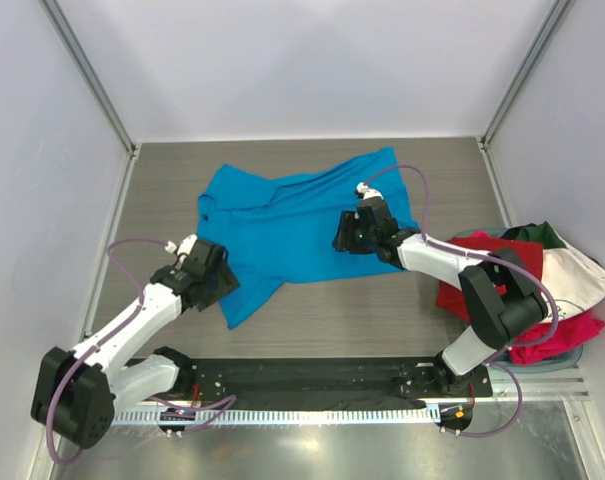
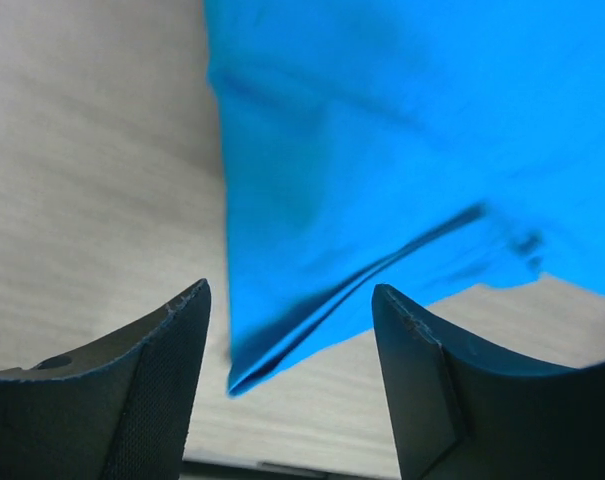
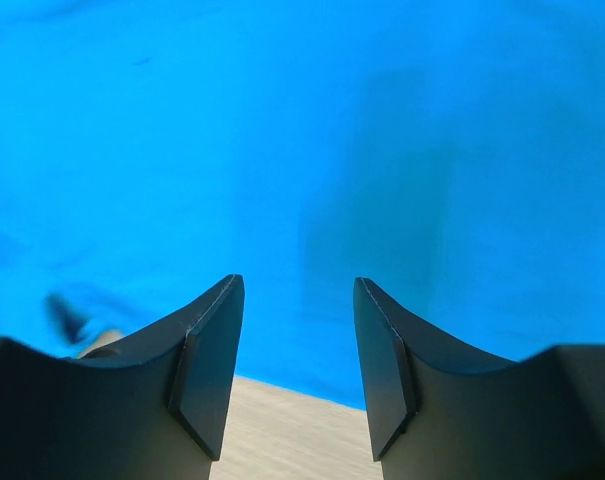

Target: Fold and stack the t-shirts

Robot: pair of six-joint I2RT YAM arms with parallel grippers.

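A bright blue t-shirt (image 1: 287, 225) lies spread and creased on the table. My left gripper (image 1: 220, 272) is open and empty over the shirt's near left part; the left wrist view shows a folded corner of the blue shirt (image 2: 282, 350) between its fingers. My right gripper (image 1: 342, 238) is open and empty above the shirt's near right hem; the right wrist view shows flat blue cloth (image 3: 302, 150) and the hem edge just ahead. Red (image 1: 502, 255), magenta-pink (image 1: 557, 335), dark green (image 1: 544, 235) and white (image 1: 572, 280) shirts lie heaped at the right.
The heap of shirts sits in a bluish bin (image 1: 572, 358) at the table's right edge. White walls with metal posts (image 1: 92, 75) close in the grey wood-grain table (image 1: 332, 320). A black base rail (image 1: 312, 378) runs along the near edge.
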